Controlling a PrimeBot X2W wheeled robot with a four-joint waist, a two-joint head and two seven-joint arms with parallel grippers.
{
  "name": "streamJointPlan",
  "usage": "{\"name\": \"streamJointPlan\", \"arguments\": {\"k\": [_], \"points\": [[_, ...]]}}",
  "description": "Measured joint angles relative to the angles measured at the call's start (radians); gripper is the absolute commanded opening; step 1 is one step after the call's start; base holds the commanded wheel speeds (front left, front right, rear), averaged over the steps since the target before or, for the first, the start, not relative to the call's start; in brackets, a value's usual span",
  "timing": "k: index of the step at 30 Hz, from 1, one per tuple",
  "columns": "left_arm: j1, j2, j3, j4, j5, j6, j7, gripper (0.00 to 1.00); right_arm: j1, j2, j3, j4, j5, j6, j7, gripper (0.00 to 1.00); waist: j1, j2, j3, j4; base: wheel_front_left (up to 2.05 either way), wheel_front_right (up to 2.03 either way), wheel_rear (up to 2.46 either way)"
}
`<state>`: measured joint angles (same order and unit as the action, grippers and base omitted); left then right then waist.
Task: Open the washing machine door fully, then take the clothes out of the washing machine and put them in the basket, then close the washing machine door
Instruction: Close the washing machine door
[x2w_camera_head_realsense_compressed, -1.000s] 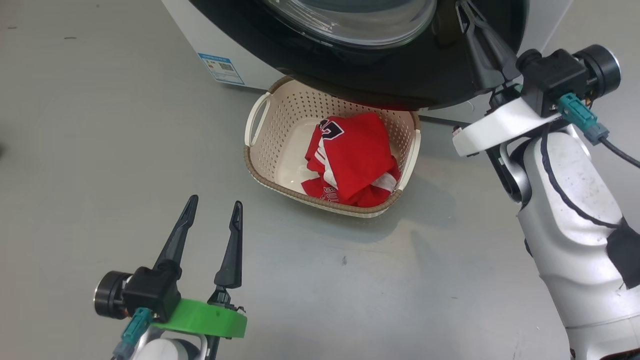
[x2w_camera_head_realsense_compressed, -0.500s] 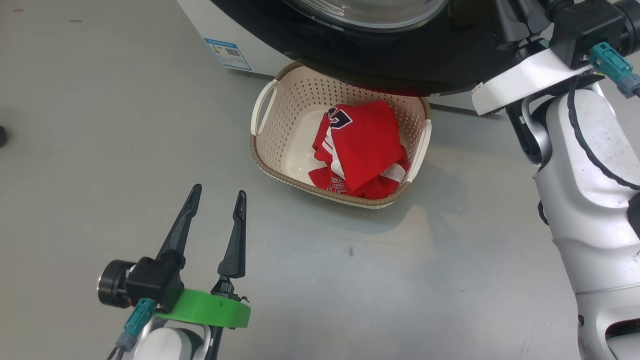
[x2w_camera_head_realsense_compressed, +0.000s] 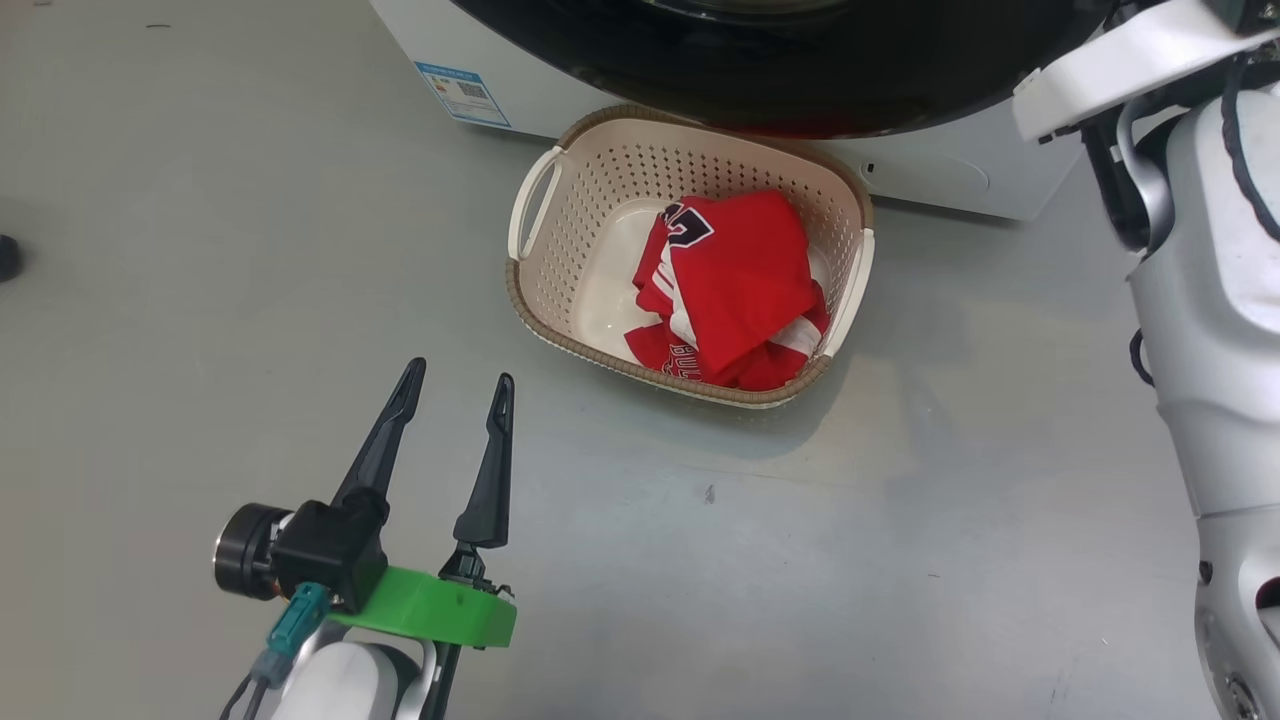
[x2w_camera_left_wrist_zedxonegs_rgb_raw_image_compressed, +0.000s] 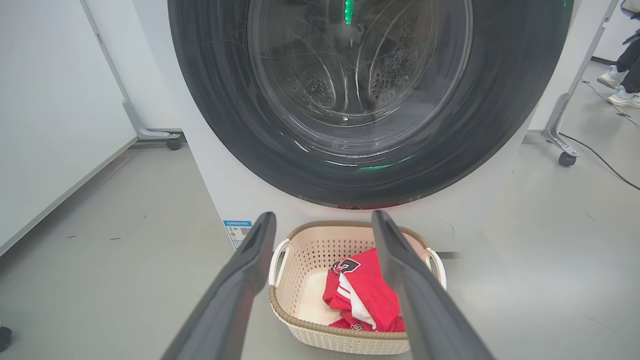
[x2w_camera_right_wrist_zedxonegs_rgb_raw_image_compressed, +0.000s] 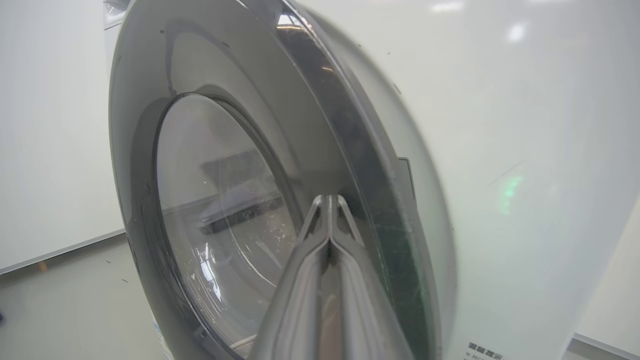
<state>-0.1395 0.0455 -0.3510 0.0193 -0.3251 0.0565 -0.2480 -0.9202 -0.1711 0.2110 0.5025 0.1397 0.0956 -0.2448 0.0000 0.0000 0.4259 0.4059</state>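
Grey floor (x2w_camera_head_realsense_compressed: 900, 550) holds the basket (x2w_camera_head_realsense_compressed: 600, 200), red clothes (x2w_camera_head_realsense_compressed: 740, 285) inside; left gripper (x2w_camera_head_realsense_compressed: 459, 374) spread empty, right gripper (x2w_camera_right_wrist_zedxonegs_rgb_raw_image_compressed: 329, 199) clenched.

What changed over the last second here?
The washing machine door has swung in toward the washing machine, no longer overhanging the basket; the shut right gripper followed, against its rim. Unchanged: the clothes in the basket, the left gripper open and hovering. The head camera also shifted a little.

Grey floor (x2w_camera_head_realsense_compressed: 250, 250), cream basket (x2w_camera_head_realsense_compressed: 620, 180), white washing machine (x2w_camera_head_realsense_compressed: 540, 90)
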Motion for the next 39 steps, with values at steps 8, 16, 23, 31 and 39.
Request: {"name": "streamJointPlan", "arguments": {"k": [8,16,23,31,39], "points": [[-0.014,-0.002,-0.008,0.009,0.0,0.0,-0.001,1.0,-0.064,-0.022,-0.019,0.059,0.0,-0.001,-0.003,0.0,0.0,0.0,0.009,0.013,0.0,0.0,0.0],[-0.028,-0.004,-0.014,0.016,0.0,0.0,-0.001,1.0,-0.126,-0.038,-0.033,0.113,-0.009,-0.012,-0.009,0.0,0.0,0.0001,0.015,0.028,0.0,0.0,0.0],[-0.034,-0.005,-0.02,0.032,-0.008,0.0,-0.001,1.0,-0.148,-0.041,-0.041,0.153,-0.009,-0.012,-0.024,0.0,0.0,0.0,0.012,0.036,0.0,0.0,0.0],[-0.045,-0.006,-0.015,0.036,-0.008,0.0,-0.001,1.0,-0.128,-0.005,-0.021,0.184,0.002,-0.009,-0.02,0.0,0.0,0.0,-0.012,0.028,0.0,0.0,0.0],[-0.046,-0.006,-0.015,0.044,-0.006,0.0,-0.001,1.0,-0.043,0.031,-0.024,0.11,0.024,0.0,-0.019,0.0,0.0,0.0,-0.047,0.006,0.0,0.0,0.0]]}}
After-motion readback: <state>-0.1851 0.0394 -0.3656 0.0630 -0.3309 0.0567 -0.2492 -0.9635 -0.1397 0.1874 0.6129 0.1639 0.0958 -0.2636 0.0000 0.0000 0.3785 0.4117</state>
